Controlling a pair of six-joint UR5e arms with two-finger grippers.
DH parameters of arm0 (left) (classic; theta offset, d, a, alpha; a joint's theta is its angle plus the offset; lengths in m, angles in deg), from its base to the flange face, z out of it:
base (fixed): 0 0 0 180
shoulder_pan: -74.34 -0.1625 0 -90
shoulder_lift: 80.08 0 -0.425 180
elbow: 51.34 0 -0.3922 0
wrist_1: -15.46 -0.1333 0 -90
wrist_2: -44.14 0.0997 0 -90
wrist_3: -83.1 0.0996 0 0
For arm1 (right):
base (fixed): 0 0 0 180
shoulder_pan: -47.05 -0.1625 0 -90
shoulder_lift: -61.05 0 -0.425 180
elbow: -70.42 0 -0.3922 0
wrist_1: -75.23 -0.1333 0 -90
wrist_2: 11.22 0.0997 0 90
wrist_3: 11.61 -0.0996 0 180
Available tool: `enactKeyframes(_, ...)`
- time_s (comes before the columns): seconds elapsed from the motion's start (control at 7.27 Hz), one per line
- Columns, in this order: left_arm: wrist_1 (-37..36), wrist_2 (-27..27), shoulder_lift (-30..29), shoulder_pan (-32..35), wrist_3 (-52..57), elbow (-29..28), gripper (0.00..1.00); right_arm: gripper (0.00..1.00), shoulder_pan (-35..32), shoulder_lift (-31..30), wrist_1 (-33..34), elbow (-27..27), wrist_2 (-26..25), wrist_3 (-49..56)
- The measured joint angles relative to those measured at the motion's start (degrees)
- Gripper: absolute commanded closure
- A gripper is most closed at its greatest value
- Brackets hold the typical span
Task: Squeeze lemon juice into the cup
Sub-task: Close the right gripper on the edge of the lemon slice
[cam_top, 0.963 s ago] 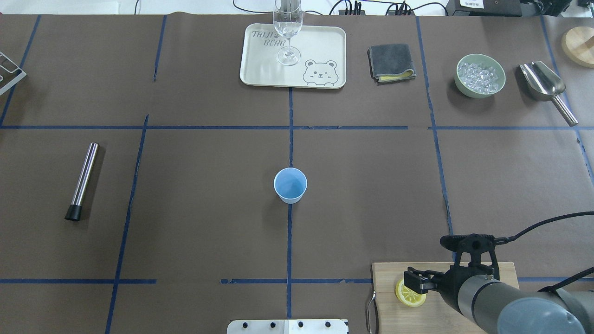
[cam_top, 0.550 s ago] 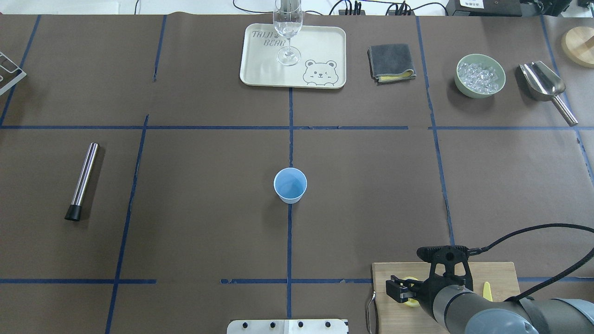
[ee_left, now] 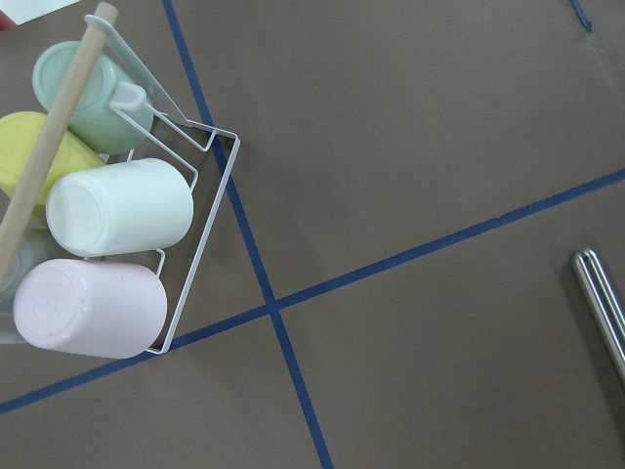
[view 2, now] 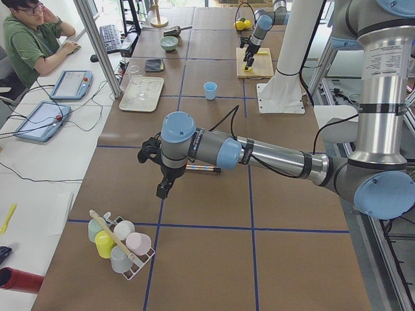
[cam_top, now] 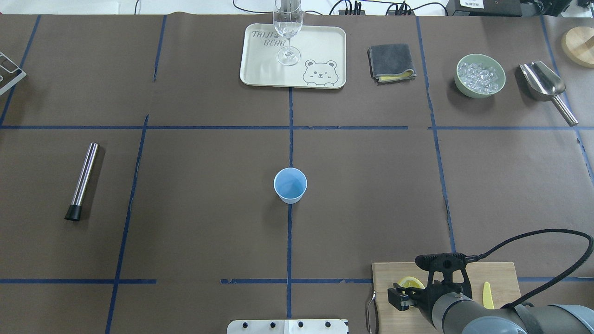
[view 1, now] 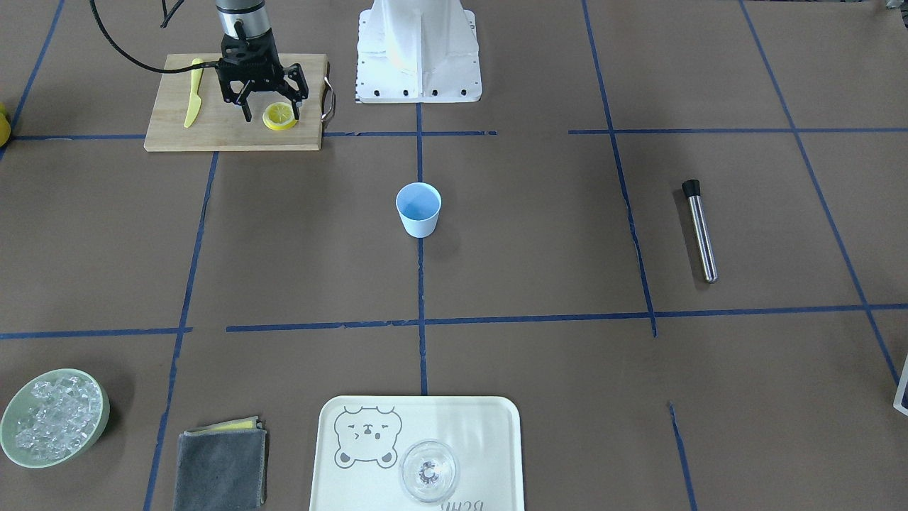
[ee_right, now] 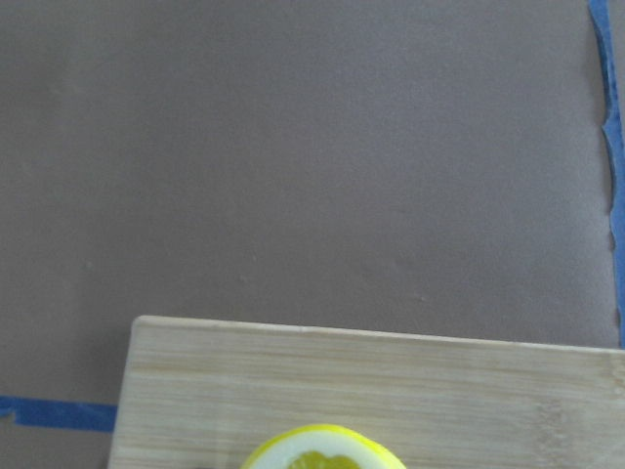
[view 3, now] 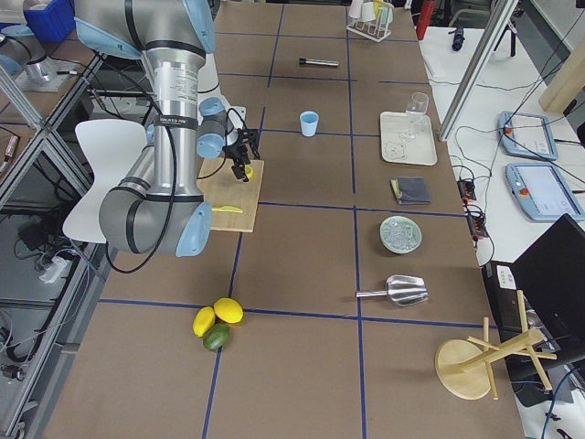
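The lemon (view 1: 279, 116), cut face up, lies on the wooden cutting board (view 1: 227, 135) at the near right of the table. My right gripper (view 1: 272, 112) is open and points down over it, a finger on either side, not closed on it. In the overhead view the gripper (cam_top: 400, 297) hides part of the lemon (cam_top: 410, 281). The lemon's edge shows in the right wrist view (ee_right: 322, 449). The light-blue cup (cam_top: 290, 184) stands upright at the table's middle, far from the gripper. My left gripper (view 2: 160, 184) hovers over the left end; it is open.
A yellow knife (view 1: 193, 99) lies on the board. At the far side are a tray (cam_top: 320, 46) with a clear glass (cam_top: 288, 32), a grey cloth (cam_top: 391, 61), a bowl of ice (cam_top: 480, 75) and a metal scoop (cam_top: 545, 86). A steel rod (cam_top: 83, 181) lies left. A cup rack (ee_left: 107, 205) sits under my left wrist.
My right gripper has moved back and left over the board, and down toward the lemon. The lemon and the cup have not moved.
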State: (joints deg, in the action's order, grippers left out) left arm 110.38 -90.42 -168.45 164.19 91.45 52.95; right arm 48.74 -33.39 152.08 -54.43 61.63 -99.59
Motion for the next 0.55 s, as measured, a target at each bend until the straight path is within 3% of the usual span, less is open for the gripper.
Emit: enactKeyframes(0.55,0.0,0.0,0.0,0.1,0.0,0.1,0.00,0.09,1.1,0.7,0.2,0.1,0.0,0.0)
